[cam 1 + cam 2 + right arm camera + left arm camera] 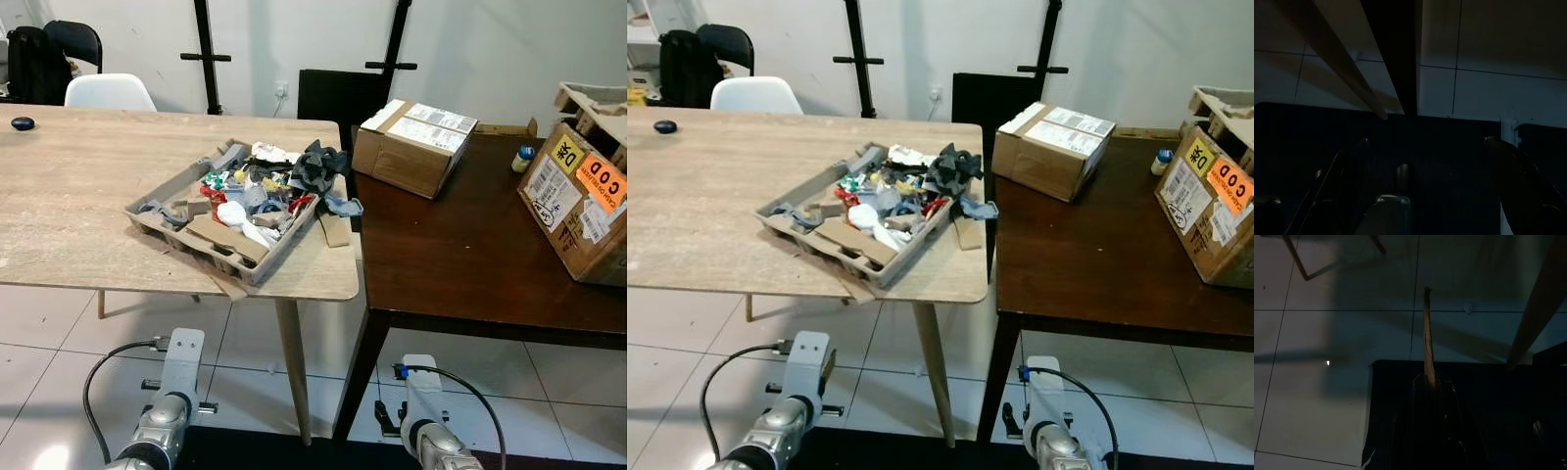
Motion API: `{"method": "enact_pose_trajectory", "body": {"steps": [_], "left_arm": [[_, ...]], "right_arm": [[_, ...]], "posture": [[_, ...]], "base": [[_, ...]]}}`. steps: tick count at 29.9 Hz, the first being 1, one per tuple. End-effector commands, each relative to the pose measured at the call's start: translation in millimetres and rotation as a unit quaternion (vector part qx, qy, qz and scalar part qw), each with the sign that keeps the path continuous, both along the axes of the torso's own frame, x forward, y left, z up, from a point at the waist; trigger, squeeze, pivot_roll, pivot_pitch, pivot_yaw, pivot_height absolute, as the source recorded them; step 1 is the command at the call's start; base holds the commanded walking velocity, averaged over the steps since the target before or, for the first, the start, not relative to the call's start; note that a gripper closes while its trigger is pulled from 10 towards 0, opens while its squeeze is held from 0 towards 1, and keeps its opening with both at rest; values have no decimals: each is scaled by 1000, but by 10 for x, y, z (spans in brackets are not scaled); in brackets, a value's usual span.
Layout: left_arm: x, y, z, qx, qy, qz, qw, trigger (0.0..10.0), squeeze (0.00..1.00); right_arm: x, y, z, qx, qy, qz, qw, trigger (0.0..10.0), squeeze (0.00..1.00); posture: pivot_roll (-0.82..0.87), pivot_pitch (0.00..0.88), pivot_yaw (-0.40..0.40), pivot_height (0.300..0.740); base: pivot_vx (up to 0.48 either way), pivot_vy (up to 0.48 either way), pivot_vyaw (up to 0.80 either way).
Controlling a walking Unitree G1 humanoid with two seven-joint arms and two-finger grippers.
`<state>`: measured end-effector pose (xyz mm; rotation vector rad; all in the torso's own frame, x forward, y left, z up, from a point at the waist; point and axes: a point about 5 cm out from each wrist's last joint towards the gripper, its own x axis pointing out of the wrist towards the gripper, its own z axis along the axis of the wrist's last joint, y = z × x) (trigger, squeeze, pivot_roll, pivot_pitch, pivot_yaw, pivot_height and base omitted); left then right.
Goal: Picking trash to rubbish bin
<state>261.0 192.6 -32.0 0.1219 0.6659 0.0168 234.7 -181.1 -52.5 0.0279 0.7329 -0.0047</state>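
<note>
My left gripper (1427, 382) hung low under the edge of the light wooden table (78, 196), above the white tiled floor (235, 343). Its 2 black fingers were pressed together on a thin brown cardboard strip (1426, 333). In the dark left wrist view I saw this strip by its edge, standing out beyond the fingertips. My right gripper (1425, 152) hung low too, near the leg of the dark brown wooden table (460, 255). Its fingers (1518, 166) were spread apart, with nothing between them.

The rest of the mixed trash (260, 191) lay on the light table, near the corner closest to the dark table. It was heaped in a grey moulded cardboard tray (279, 259): scraps of paper, cloth, plastic and cardboard in white, red, green and dark grey. 1 flat brown cardboard piece (335, 230) lay on the table touching the tray's side, close to the table edge.

The 2 tables stood side by side. On the dark one there was a brown cardboard box with white labels (411, 147), and farther to the right a larger cardboard box with orange and yellow stickers (583, 206). A small black oval object (23, 123) lay at the far left of the light table, and a white plastic chair (108, 92) stood behind it.
</note>
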Motion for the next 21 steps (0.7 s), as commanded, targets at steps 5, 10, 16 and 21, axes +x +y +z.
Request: {"method": "enact_pose_trajectory", "body": {"steps": [5, 10, 16, 21], "left_arm": [[34, 21, 23, 2, 1, 5, 1000, 10000, 0], [90, 36, 69, 3, -6, 7, 1000, 10000, 0], [136, 43, 108, 2, -13, 11, 1000, 10000, 0], [129, 46, 101, 1, -11, 13, 1000, 10000, 0]], "right_arm": [[17, 3, 2, 3, 7, -5, 1000, 10000, 0], [65, 6, 33, 5, 1, -11, 1000, 10000, 0], [97, 7, 53, 5, -1, -12, 1000, 10000, 0], [105, 17, 56, 5, -2, -10, 1000, 10000, 0]], "posture": [[127, 0, -11, 740], [127, 0, -10, 740], [136, 0, -19, 740], [139, 0, -24, 740]], "base": [[0, 0, 0], [0, 0, 0], [0, 0, 0], [0, 0, 0]]}}
